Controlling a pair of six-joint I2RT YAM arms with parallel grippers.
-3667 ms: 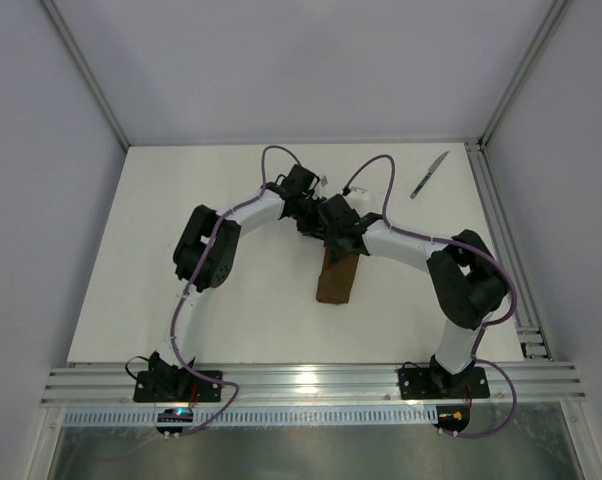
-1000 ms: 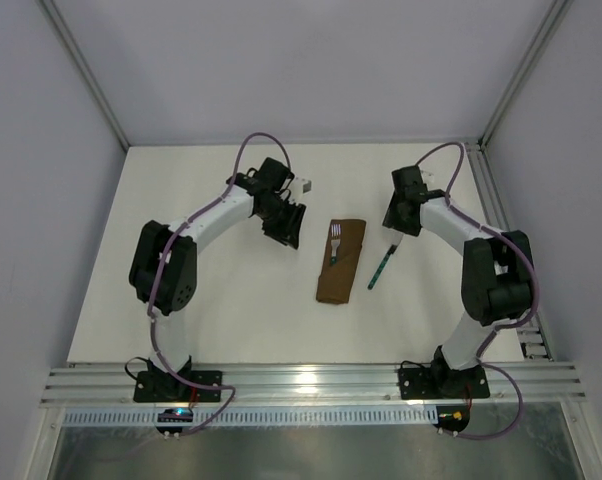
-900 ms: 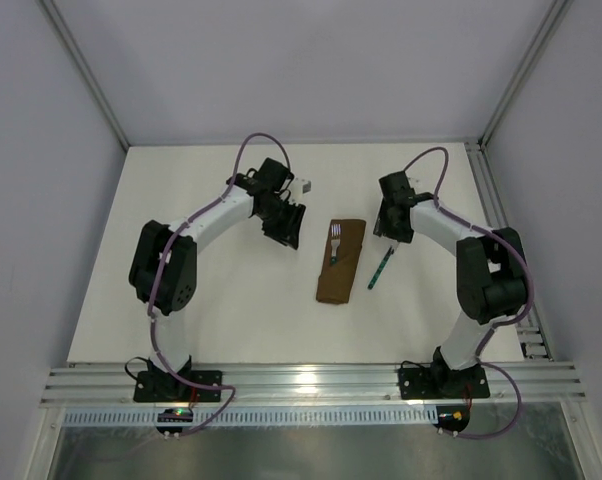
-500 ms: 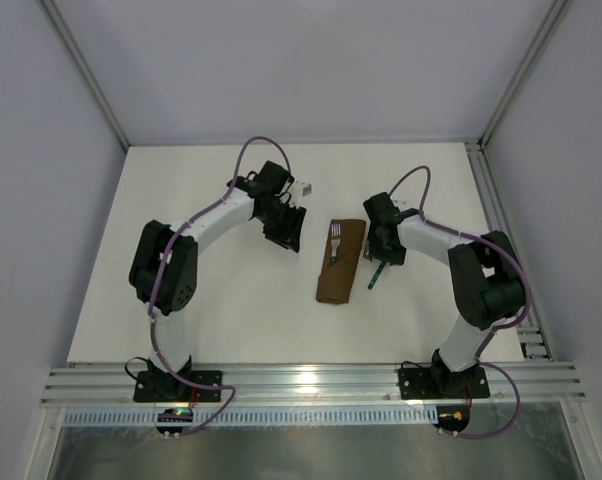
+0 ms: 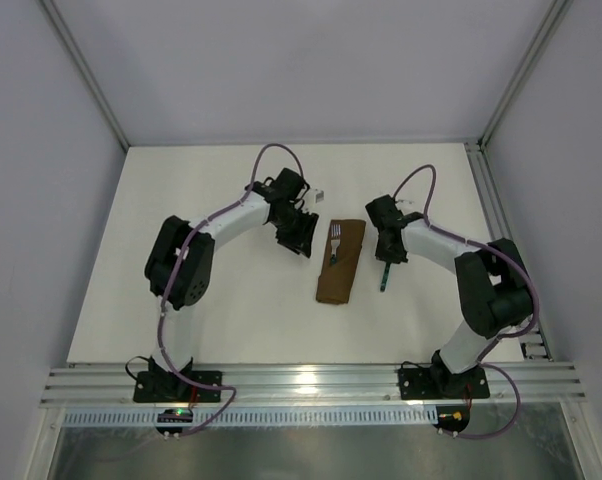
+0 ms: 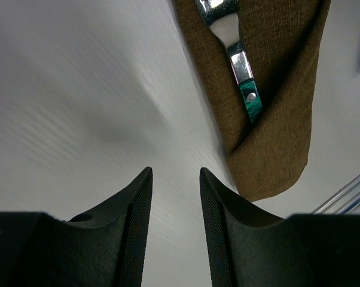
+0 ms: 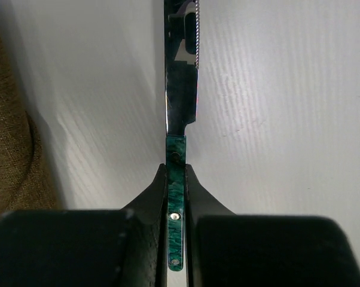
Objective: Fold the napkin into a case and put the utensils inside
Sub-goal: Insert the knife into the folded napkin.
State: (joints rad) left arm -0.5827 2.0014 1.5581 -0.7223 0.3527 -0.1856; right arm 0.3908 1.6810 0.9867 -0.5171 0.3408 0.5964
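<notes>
Beside the case (image 5: 339, 280), at three o'clock, right gripper (image 7: 176, 173) clamps the knife (image 7: 181, 78) by its handle, blade free for sliding in (fork (image 6: 240, 63) already pocketed); left gripper (image 6: 175, 179), jaws apart and empty, hovers at ten o'clock, probably to steady it.

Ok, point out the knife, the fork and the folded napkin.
knife (image 7: 181, 101), right wrist view, on the blade.
fork (image 6: 236, 55), left wrist view, on the silvery neck.
folded napkin (image 5: 338, 284), top view, lower half.

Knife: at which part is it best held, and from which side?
Grip the knife at its teal handle, from that end, pinching the flat sides. The right tool is shut there, so the blade is free to enter the case.
</notes>
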